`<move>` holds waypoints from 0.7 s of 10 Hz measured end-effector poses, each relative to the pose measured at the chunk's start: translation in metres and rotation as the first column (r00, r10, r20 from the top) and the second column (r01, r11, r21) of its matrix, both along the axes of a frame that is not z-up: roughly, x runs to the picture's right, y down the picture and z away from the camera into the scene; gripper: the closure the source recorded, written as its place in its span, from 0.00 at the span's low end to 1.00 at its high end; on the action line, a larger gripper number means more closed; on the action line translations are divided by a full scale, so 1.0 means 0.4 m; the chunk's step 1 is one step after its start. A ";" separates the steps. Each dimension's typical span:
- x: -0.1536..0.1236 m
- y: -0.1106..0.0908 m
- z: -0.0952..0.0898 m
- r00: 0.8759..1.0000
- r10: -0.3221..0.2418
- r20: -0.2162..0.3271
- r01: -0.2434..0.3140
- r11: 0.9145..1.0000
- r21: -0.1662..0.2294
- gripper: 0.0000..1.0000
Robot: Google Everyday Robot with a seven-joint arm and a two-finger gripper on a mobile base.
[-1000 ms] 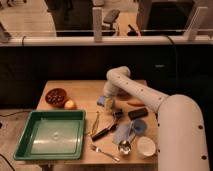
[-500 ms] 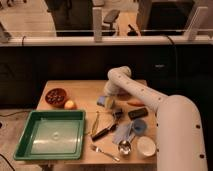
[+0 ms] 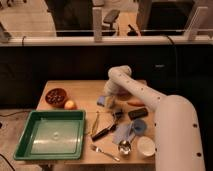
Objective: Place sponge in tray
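Sponge [image 3: 102,101]: small blue block lying on the bench [image 3: 82,91], right at the pincer's tip, on its left as seen. Touching or just short of touching, I cannot tell.
Pincer [image 3: 108,99]: pointing down from the white arm [image 3: 142,94], over the middle-back of the bench. Open or closed, I cannot tell. Nothing looks lifted.
Tray [image 3: 24,148]: green, well apart from the pincer, left of it and nearer the front edge.
Step in hand: judged to be taking hold of the sponge; the carry has not begun.
Doing it well: centre the pincer over the block and go low enough to catch its body rather than a corner. The sponge is soft, so squeeze firmly or it may fold and slip out. Lift straight up before any sideways move.
Near the pincer: a dark-handled utensil [image 3: 102,131] lies just in front of it, with an orange fruit [image 3: 70,105] and a dark bowl [image 3: 56,96] to its left.
Route: these sit close to the line to the tray, so carry high and lower only once past the rim.
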State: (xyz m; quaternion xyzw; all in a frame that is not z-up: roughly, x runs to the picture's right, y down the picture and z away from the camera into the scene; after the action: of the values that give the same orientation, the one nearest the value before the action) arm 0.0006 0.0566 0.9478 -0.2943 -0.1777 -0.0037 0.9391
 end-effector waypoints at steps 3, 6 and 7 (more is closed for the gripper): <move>-0.002 -0.007 0.007 1.000 0.002 0.009 -0.002 1.000 -0.008 0.62; 0.002 -0.014 0.010 1.000 0.001 0.012 -0.001 1.000 -0.006 0.90; 0.004 -0.022 0.006 1.000 0.000 0.014 0.000 1.000 0.001 0.96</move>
State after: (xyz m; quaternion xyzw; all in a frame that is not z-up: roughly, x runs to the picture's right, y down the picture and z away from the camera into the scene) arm 0.0023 0.0477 0.9504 -0.2938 -0.1841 -0.0057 0.9380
